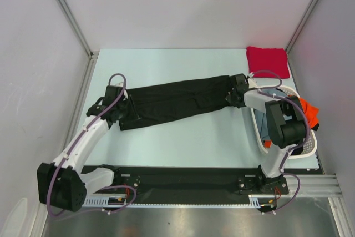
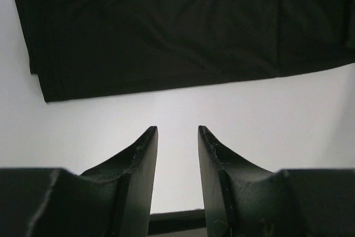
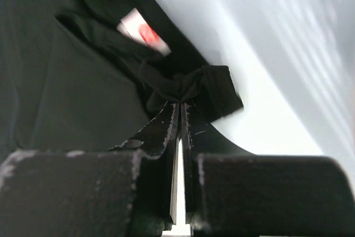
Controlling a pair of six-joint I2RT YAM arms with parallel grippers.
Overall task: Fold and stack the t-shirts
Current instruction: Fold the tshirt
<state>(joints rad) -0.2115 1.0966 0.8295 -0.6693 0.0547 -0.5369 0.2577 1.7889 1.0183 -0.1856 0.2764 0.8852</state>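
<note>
**Step in hand (judged):** lengthwise fold of the black t-shirt (image 1: 177,101), laid as a long narrow band across the table (image 1: 194,148).

**Doing it well (judged):**
- Pin or grip the free end at 9 o'clock first; otherwise likely to drag.
- Carry the pinched end low and level over the band toward 9 o'clock.
- Hold enough tension to stop bunching, and match the long edges before release.
- Weak point: a small tuft in the grip, so a hard pull could slip it.

**Right gripper** (image 3: 180,109): pressed together on a bunched tuft of the black cloth.
- White neck label (image 3: 141,31) at 11 o'clock of the fingertips, near.
- Seen from above, at the 3 o'clock end of the band.

**Left gripper** (image 2: 177,131): spread, nothing between the fingers.
- Shirt edge at 12 o'clock ahead, near but apart, bare table between.
- Seen from above, at the 9 o'clock end of the band.

**Other stock:**
- Red t-shirt (image 1: 268,61), folded, at the table's 1 o'clock corner, well apart from the black one.
- Basket (image 1: 310,151) at 3 o'clock, holding an orange t-shirt (image 1: 310,114) and a grey-blue one (image 1: 265,131), both unfolded.
</note>
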